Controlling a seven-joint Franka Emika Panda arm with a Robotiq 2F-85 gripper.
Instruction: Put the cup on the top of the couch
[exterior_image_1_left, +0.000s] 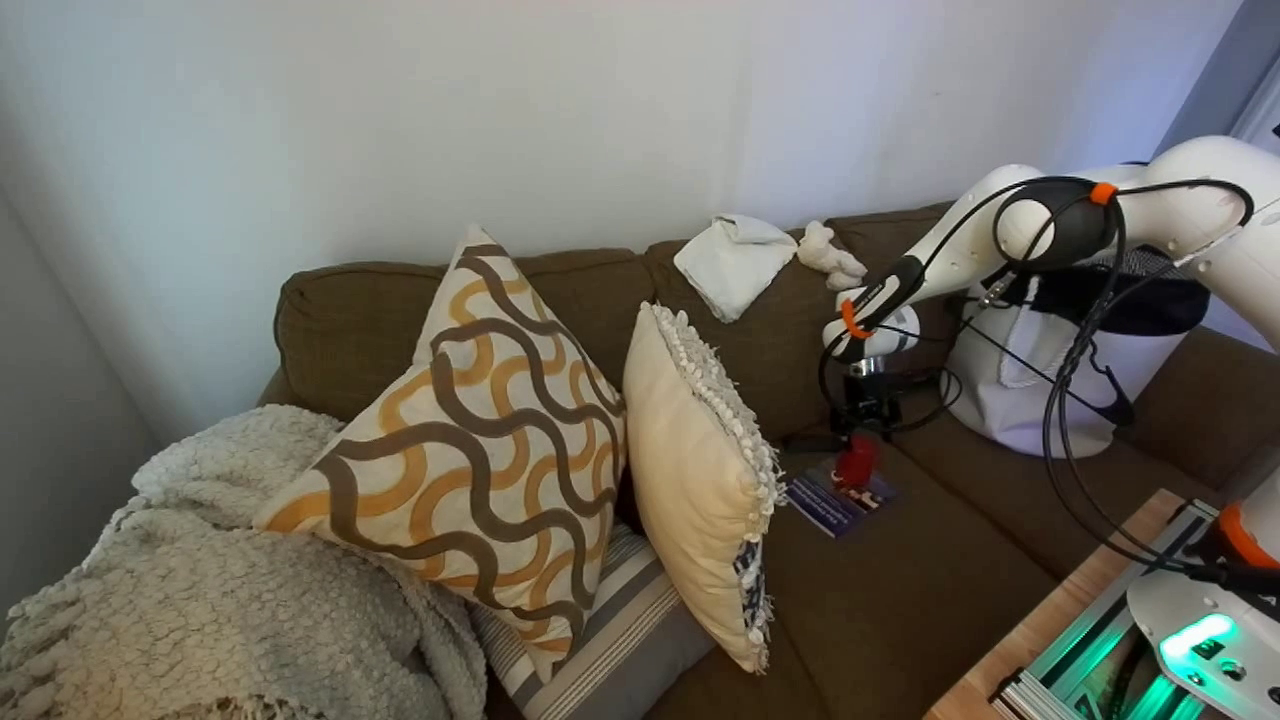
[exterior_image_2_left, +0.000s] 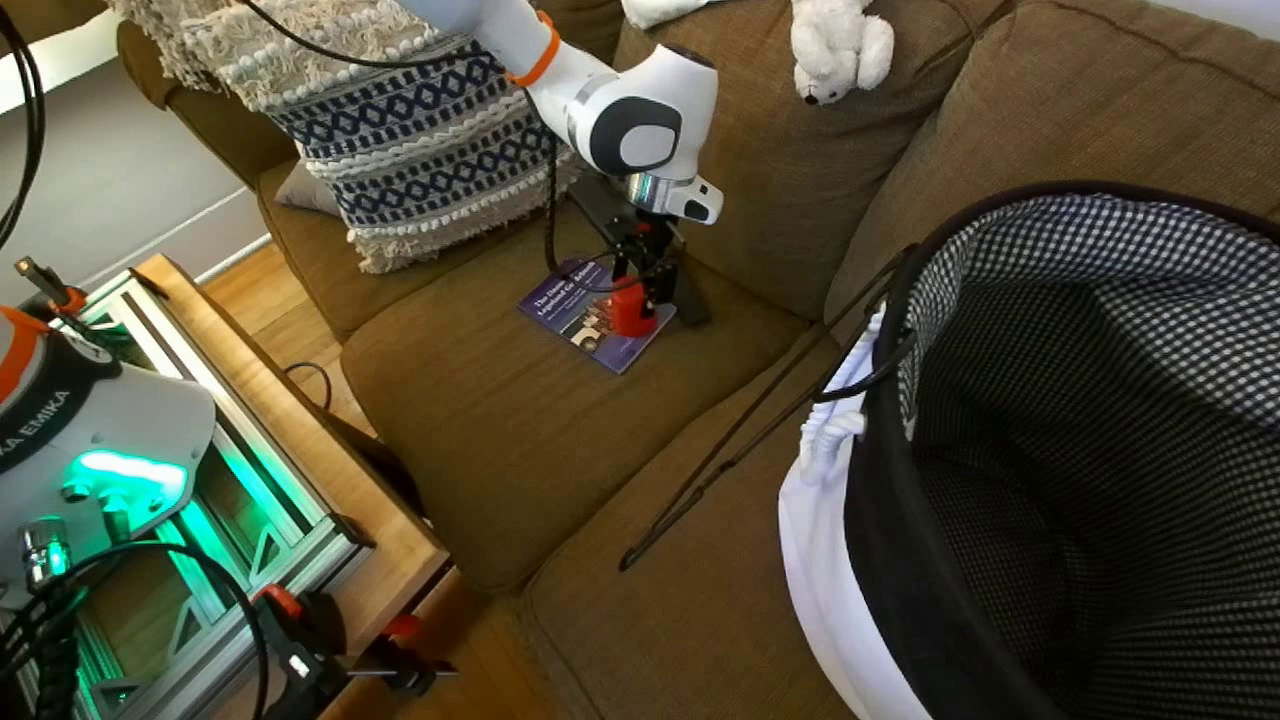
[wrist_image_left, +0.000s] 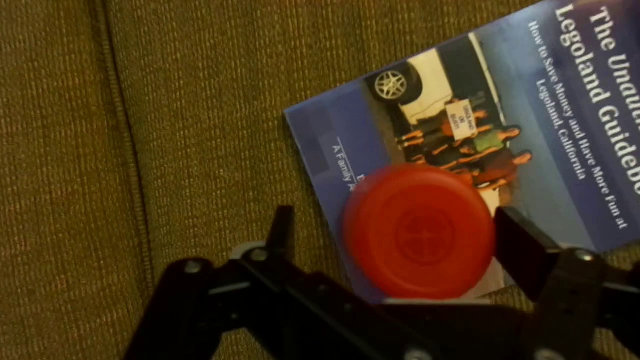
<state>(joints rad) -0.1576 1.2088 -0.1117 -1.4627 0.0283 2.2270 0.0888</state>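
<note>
The red cup (exterior_image_1_left: 856, 464) stands on a blue-purple guidebook (exterior_image_1_left: 822, 508) on the couch seat; it also shows in an exterior view (exterior_image_2_left: 632, 310). In the wrist view the cup (wrist_image_left: 422, 235) shows a round closed face toward the camera, so it looks upside down. My gripper (wrist_image_left: 397, 220) is open with the cup between its fingers. The right finger is at or very near the cup's side; the left finger stands apart from it with a gap. The gripper also shows above the cup in an exterior view (exterior_image_2_left: 642, 262). The couch's top (exterior_image_1_left: 590, 262) runs along the wall.
A white cloth (exterior_image_1_left: 735, 262) and a white teddy bear (exterior_image_1_left: 830, 257) lie on the couch back. A patterned pillow (exterior_image_1_left: 500, 430) and a fringed pillow (exterior_image_1_left: 690, 480) stand beside the arm. A large white-and-black basket (exterior_image_2_left: 850, 590) with a strap stands on the seat.
</note>
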